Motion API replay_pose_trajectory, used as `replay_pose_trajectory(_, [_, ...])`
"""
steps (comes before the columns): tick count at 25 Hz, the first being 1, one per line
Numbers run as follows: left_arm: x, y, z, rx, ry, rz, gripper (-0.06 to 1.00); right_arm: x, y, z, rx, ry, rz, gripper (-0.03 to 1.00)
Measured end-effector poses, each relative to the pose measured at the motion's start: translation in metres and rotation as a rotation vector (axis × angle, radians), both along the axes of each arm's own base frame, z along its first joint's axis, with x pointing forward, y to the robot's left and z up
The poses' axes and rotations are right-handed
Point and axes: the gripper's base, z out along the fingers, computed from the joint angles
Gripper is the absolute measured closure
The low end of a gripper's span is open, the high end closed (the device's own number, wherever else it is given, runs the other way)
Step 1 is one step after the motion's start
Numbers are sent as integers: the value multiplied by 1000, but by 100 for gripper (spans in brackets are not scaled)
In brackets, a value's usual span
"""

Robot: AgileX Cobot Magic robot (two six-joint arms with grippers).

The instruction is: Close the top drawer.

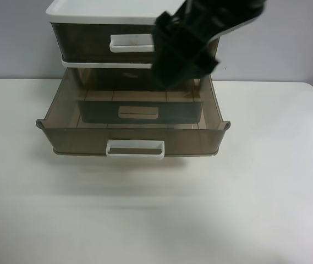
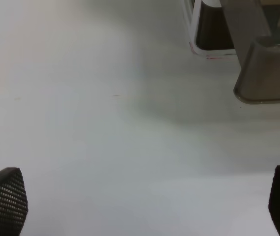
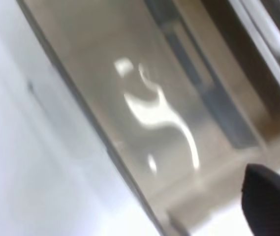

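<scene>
Top drawer [image 1: 84, 41] shut; lower drawer [image 1: 73, 140] pulled out, empty; left gripper [image 2: 144, 201], right gripper [image 3: 125, 206] spread open.

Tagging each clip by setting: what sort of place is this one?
Probably a lab or office test bench: a bare white table, a plain grey wall, and one plastic drawer unit with a drawer pulled out, under a black arm.

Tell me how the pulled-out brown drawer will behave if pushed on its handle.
The pulled-out drawer looks empty and thin-walled, so probably light and easy to slide. Pushing its white handle centrally should keep it straight; an off-centre push might skew it, being wide and shallow.
</scene>
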Motion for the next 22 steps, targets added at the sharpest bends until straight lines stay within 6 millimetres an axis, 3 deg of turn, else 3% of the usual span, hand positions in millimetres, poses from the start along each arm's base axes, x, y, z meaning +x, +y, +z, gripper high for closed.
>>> replay_pose_trajectory(4, [0, 0, 0, 0, 0, 0, -5, -26, -37, 18, 52, -57, -47, -3])
replay_pose_trajectory(8, [0, 0, 0, -1, 0, 0, -5, -62, -82, 15, 102, -85, -88, -3])
replay_pose_trajectory(15, [0, 0, 0, -1, 0, 0, -5, -118, -153, -7, 201, -172, -108, -3])
replay_pose_trajectory(19, [0, 0, 0, -1, 0, 0, -5, -136, -175, -29, 244, -174, -144, -3])
replay_pose_trajectory(22, [0, 0, 0, -1, 0, 0, -5, -141, -186, -50, 254, -151, -278, -3])
